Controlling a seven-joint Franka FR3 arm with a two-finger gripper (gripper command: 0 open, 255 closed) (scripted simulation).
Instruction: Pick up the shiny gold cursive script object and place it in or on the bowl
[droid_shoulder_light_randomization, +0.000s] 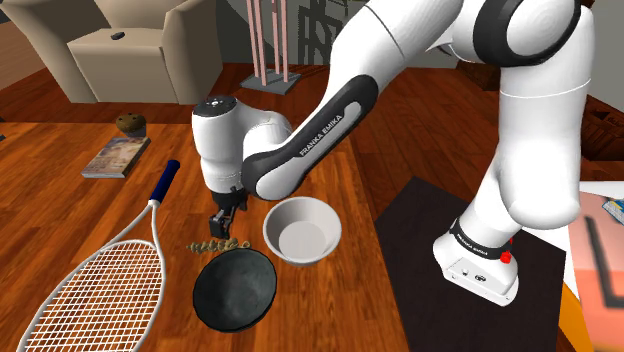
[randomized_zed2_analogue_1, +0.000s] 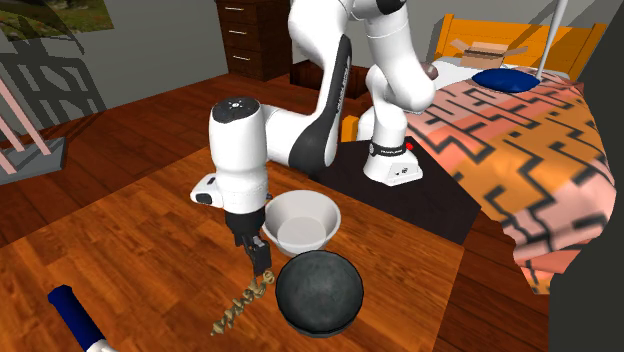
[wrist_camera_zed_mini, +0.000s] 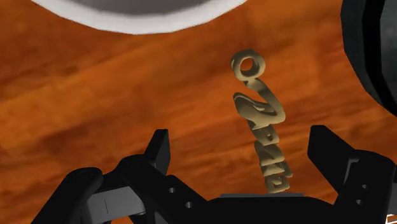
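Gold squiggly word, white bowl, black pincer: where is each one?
Shiny gold cursive script object (wrist_camera_zed_mini: 259, 118), wrist view, on its middle letters.
Round white bowl (droid_shoulder_light_randomization: 290, 215), shoulder view, on its inner wall.
Black two-finger pincer (wrist_camera_zed_mini: 240, 141), wrist view, midway between its open fingertips.

table (droid_shoulder_light_randomization: 400, 140) holds script (droid_shoulder_light_randomization: 207, 245), white bowl (droid_shoulder_light_randomization: 326, 244), racket (droid_shoulder_light_randomization: 100, 285), book (droid_shoulder_light_randomization: 116, 157).

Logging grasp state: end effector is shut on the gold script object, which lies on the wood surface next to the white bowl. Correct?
Not quite. The end effector is open, not shut: the wrist view shows its fingers standing apart on either side of the gold script object, not clasping it. The object does lie on the wood surface next to the white bowl.
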